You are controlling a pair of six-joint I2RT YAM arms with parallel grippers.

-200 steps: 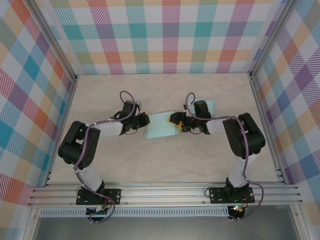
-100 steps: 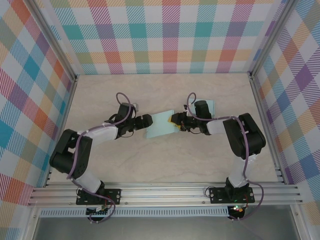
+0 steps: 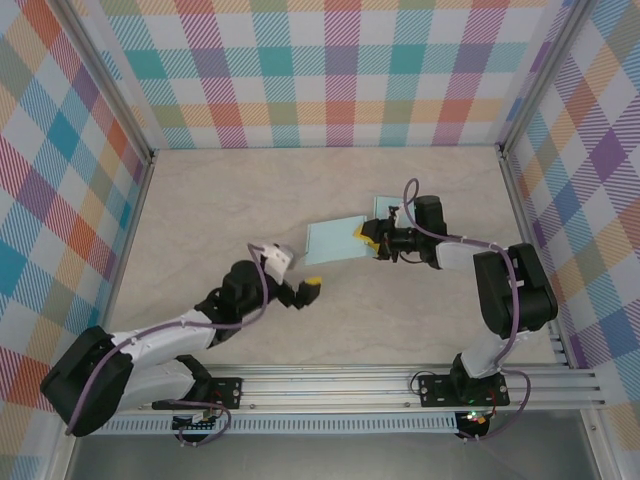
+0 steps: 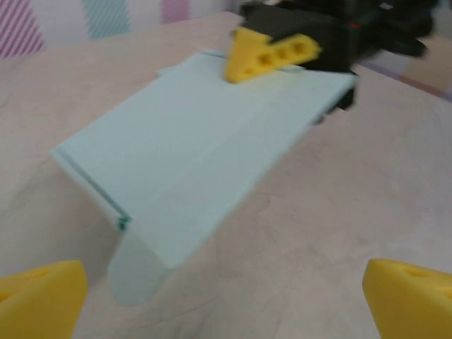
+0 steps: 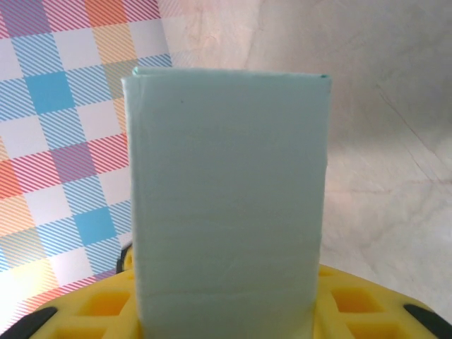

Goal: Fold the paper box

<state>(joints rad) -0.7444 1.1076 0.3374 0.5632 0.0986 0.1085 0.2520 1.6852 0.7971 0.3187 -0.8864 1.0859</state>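
- Paper box [image 3: 333, 239]: pale green, opened up into a box shape, held up off the table near the worktop [image 3: 200, 200] centre.
- Right gripper [image 3: 369, 238]: jaws clamped on the box's right end.
- Left gripper [image 3: 306, 290]: jaws spread wide, holding nothing, on the near-left side of the box and apart from it.
- Open room: bare worktop along the left, far and near edges.

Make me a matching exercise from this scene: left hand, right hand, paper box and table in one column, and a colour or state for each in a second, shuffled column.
1. left hand
2. right hand
3. paper box
4. table

A. beige, marbled
B. open, holding nothing
C. pale green, opened up into a box shape
D. closed on the box's edge

Pairs: 1-B, 2-D, 3-C, 4-A
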